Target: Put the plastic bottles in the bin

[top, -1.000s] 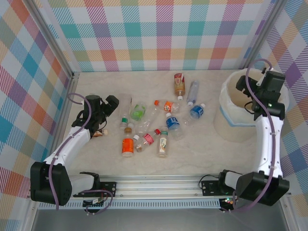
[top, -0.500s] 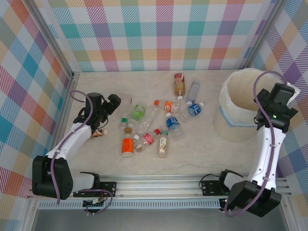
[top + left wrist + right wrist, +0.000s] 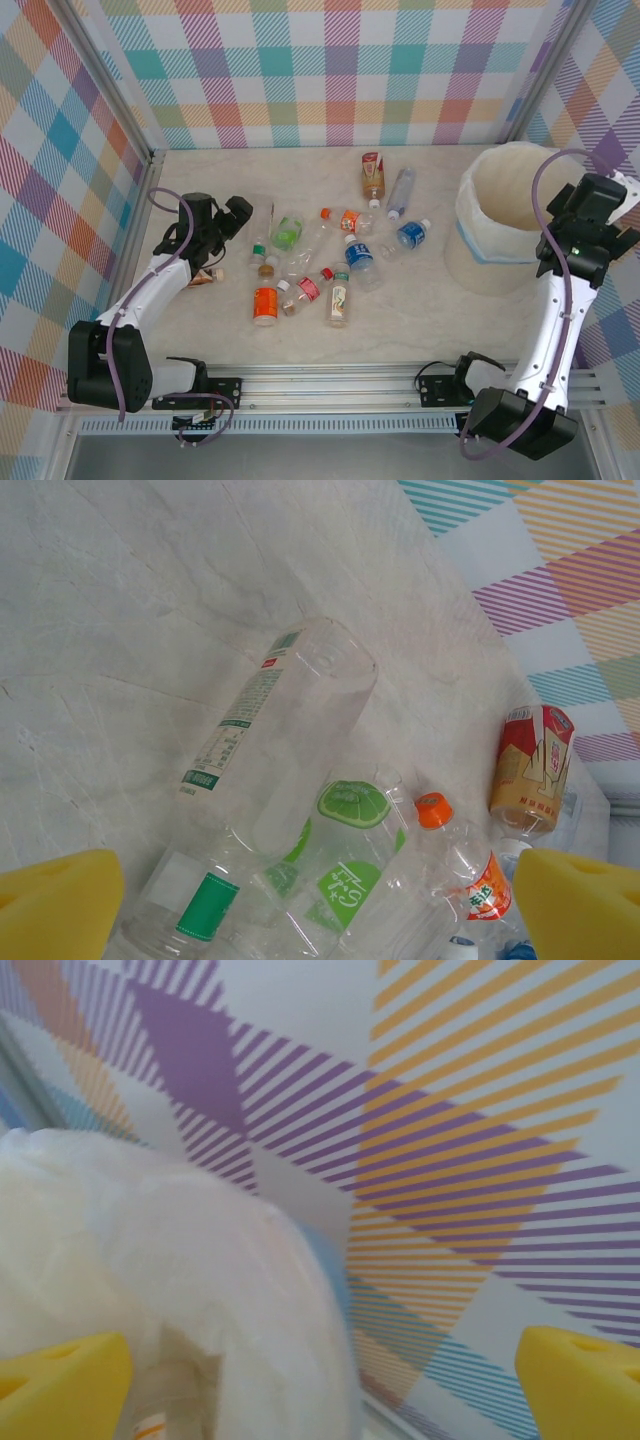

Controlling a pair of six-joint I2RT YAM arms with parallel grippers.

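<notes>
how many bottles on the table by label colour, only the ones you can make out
blue-label bottles: 2
orange-label bottles: 2
green-label bottle: 1
red-label bottle: 1
red-and-tan-label bottle: 1
pale tan-label bottle: 1
total: 8 sorted; several more clear bottles lie among them, label colour unclear

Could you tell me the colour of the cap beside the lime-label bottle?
Orange: the cap shows best in the left wrist view, beside the lime-label bottle.
</notes>
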